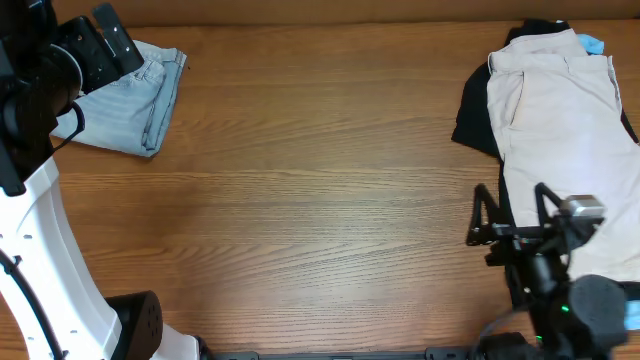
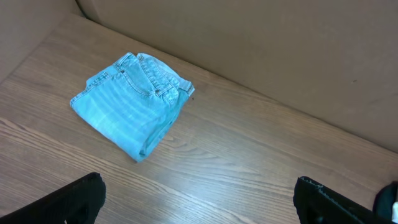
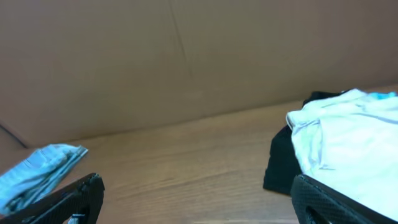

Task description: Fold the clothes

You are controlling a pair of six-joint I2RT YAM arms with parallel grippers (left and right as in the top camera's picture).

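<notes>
A: Denim shorts (image 2: 134, 102), where?
B: Folded into a packet, just ahead-left of our left gripper (image 2: 198, 202), not touching. Its jaws are wide, nothing held. Right gripper (image 1: 510, 215) same: wide, empty.
A: Step?
B: Fold looks done, we reckon. Next we draw the right gripper back w/o snagging.
A: Surroundings?
B: Wood-grain table (image 1: 320, 200), cardboard wall (image 3: 186, 56) beyond. Beige shorts (image 1: 560, 100) over black garment (image 1: 470, 120), ahead-right of right gripper.
</notes>
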